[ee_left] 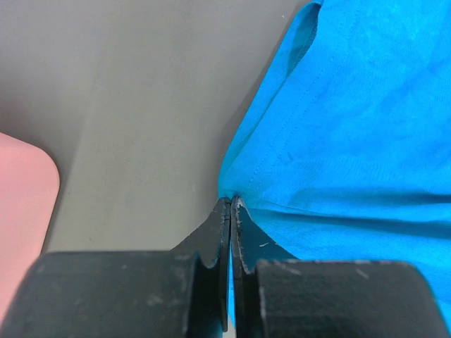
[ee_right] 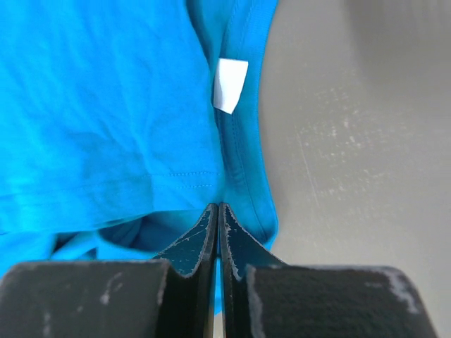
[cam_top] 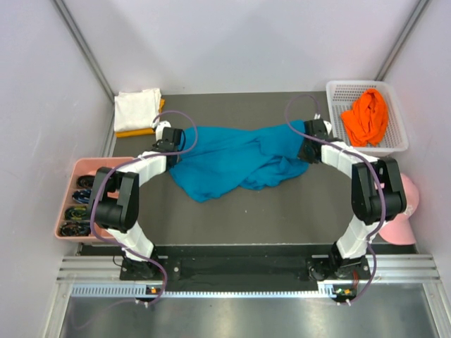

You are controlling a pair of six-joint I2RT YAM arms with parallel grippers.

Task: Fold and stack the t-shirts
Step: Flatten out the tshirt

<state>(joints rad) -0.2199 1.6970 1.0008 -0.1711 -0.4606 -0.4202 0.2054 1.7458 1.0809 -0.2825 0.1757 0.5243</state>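
The teal-blue t-shirt (cam_top: 232, 160) lies stretched and bunched across the middle of the table. My left gripper (cam_top: 169, 136) is shut on its left edge; in the left wrist view (ee_left: 230, 201) the cloth (ee_left: 338, 127) is pinched between the closed jaws. My right gripper (cam_top: 315, 134) is shut on the shirt's right edge near the collar; in the right wrist view (ee_right: 218, 206) the cloth (ee_right: 106, 113) with a white label (ee_right: 230, 85) runs into the closed jaws. A folded white t-shirt (cam_top: 137, 109) lies on a yellow-orange one (cam_top: 134, 132) at the back left. A bright orange t-shirt (cam_top: 366, 117) is crumpled in the basket.
A white mesh basket (cam_top: 399, 134) stands at the back right. A pink tray (cam_top: 79, 169) with dark items sits at the left edge, its corner also in the left wrist view (ee_left: 25, 211). A pink cap (cam_top: 403, 211) lies at the right edge.
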